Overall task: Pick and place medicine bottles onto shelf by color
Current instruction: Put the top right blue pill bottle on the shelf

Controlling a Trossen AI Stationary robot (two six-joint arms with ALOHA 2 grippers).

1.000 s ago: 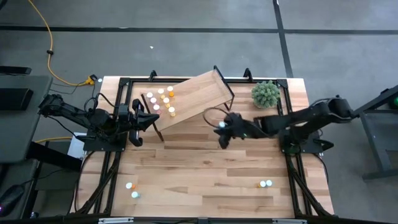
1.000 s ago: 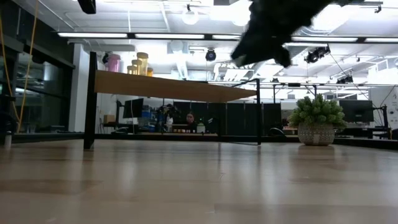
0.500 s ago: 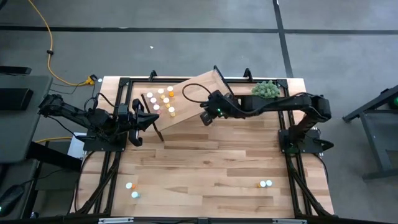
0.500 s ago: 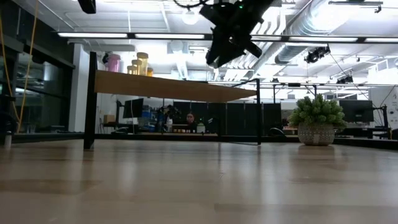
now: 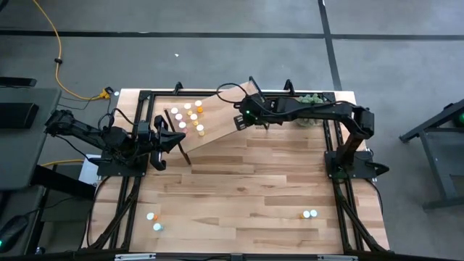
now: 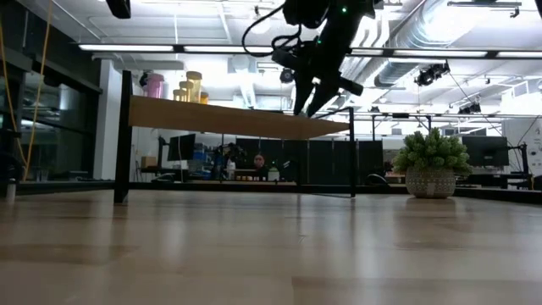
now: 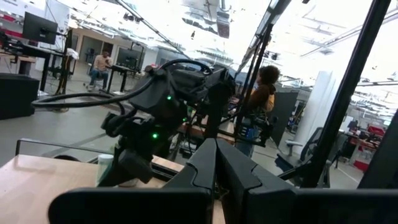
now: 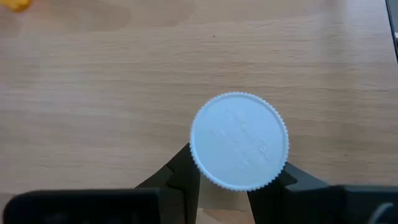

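On the bench (image 5: 239, 185), going left to right: two loose bottles (image 5: 154, 221) sit near the front left corner, one with a yellowish body and one teal, close together but apart. The left gripper (image 5: 168, 140) waits high at the left edge, just beside the shelf's left legs, its fingers (image 7: 214, 165) pressed shut with nothing between them. The shelf (image 5: 217, 116) stands toward the far edge, set askew so that its right end points to the far side. On its left end sits a cluster of bottles (image 5: 190, 117), white-capped, yellow and orange bodies showing from above; the low view shows a pink one (image 6: 155, 85) and yellow ones (image 6: 194, 86) standing upright on the plank.

The right arm reaches from its base at the right edge, stretched nearly flat across the far side of the bench and passing over the green plant (image 5: 310, 100) in its pot (image 6: 430, 181), most of which it hides from above. The right gripper (image 5: 245, 119) hangs over the shelf's right half, tilted downward, fingertips just above the plank in the low view. It is clamped on a white-capped bottle (image 8: 239, 140), one dark finger (image 8: 179, 171) on each side of the cap, with bare shelf wood underneath. Whether the bottle's base touches the plank cannot be told. An orange bottle (image 8: 13, 4) shows at the edge of that wrist view.

Two more bottles (image 5: 309, 214), side by side, stand near the front right corner. People (image 7: 258, 99) are in the room beyond.
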